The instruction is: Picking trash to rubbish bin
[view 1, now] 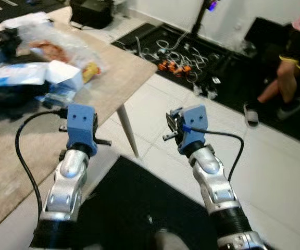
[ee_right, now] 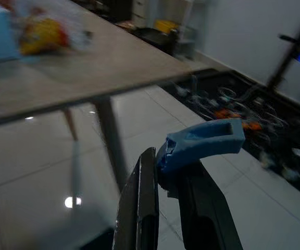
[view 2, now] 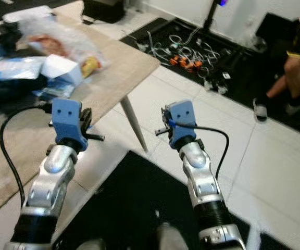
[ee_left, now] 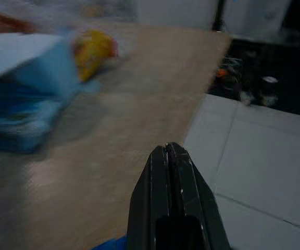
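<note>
Left gripper (ee_left: 173, 156) nearest the lens, fingers pressed together, holding nothing — raised over the near edge of the wooden table (view 1: 113, 78). Right gripper (ee_right: 163, 172) out over white floor tile beyond the table corner, its fingers close together with a blue curved piece (ee_right: 202, 143) between them. Trash pile (view 1: 40, 78) — blue-white wrappers, clear bag, yellow packet — lies ahead and to the left of the left gripper, on the tabletop. Left arm clearly nearer; right would have to cross the table corner. No bin visible.

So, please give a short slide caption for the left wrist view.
Shut left pincer hovers above the wooden table, near blurred blue packaging.
</note>
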You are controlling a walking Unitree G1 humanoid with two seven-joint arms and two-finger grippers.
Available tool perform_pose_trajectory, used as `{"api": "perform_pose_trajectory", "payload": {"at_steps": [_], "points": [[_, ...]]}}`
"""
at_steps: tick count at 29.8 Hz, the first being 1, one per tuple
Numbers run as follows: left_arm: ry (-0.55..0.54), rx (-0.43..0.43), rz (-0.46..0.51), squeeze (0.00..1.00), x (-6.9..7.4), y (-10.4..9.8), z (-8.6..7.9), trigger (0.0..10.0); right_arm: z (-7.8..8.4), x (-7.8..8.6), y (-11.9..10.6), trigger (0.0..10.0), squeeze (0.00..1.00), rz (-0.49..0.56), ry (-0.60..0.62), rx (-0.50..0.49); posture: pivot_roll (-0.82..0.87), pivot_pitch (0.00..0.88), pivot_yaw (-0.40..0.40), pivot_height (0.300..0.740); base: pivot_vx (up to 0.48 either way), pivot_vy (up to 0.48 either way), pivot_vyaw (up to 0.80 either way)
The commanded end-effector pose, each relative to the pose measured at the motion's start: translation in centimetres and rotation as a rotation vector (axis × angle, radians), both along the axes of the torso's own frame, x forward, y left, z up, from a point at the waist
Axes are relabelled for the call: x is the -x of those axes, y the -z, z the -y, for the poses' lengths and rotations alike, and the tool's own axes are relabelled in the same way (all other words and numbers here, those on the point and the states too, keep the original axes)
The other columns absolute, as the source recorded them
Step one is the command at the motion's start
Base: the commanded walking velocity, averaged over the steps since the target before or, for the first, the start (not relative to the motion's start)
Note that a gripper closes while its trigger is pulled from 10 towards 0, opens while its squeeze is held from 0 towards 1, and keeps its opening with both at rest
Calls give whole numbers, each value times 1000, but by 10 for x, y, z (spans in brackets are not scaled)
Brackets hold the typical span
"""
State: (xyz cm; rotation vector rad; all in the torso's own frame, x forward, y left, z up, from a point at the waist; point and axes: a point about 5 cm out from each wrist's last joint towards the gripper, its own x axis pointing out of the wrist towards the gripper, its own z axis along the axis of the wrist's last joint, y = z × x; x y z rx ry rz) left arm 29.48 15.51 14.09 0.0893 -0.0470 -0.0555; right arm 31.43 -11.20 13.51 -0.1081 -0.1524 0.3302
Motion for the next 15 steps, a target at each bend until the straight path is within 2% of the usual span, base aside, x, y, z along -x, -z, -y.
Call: {"api": "perform_pose_trajectory", "payload": {"at_steps": [1, 3, 11, 13, 15], "points": [[12, 31, -28, 0, 1, 4, 4, 10000, 4, 0, 3, 10000, 0, -16, 13, 3, 42, 81, -64, 740, 0, 0, -800], [9, 62, -23, 0, 1, 2, 4, 10000, 4, 0, 3, 10000, 0, -18, 15, 1, 42, 81, -65, 740, 0, 0, -800], [48, 89, -29, 0, 1, 1, 8, 10000, 5, 0, 3, 10000, 0, -22, 17, 2, 42, 80, -65, 740, 0, 0, -800], [59, 88, -32, 0, 2, 1, 9, 10000, 5, 0, 3, 10000, 0, -22, 18, 2, 42, 80, -65, 740, 0, 0, -800], [27, 46, -28, 0, 1, 2, 8, 10000, 5, 0, 4, 10000, 0, -23, 17, 2, 42, 81, -65, 740, 0, 0, -800]]}}
